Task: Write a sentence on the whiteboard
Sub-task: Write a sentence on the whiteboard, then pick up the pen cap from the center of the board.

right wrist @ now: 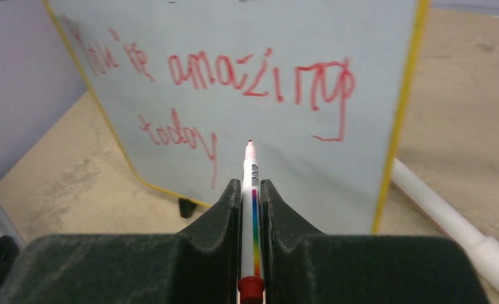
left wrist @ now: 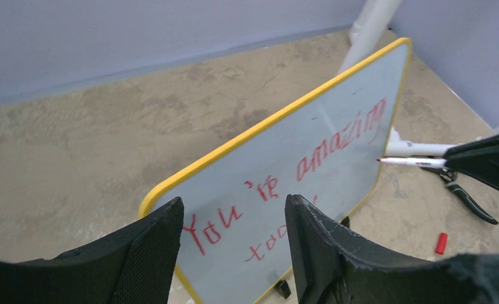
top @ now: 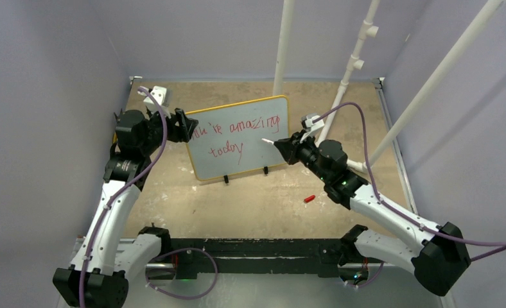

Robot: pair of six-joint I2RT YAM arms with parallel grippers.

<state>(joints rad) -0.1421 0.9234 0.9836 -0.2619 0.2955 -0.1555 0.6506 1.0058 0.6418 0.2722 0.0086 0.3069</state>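
Black left gripper (left wrist: 234,204), its jaws parted, flanks the left corner of the upright yellow-framed whiteboard (top: 253,154) mid-table without clamping it. The right gripper (right wrist: 251,185) pinches a white, red-tipped marker (right wrist: 249,166) close to the red "today". A hard press would likely tip or skid the unheld board.

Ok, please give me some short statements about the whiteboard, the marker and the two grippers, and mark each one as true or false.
1. The writing on the whiteboard is red. True.
2. The whiteboard lies flat on the table. False: it stands upright on its black feet.
3. The right gripper is shut on a marker. True.
4. The marker's tip is capped. False: the tip is bare and points at the whiteboard.
5. The left gripper is far from the whiteboard. False: its open fingers are at the board's left edge.
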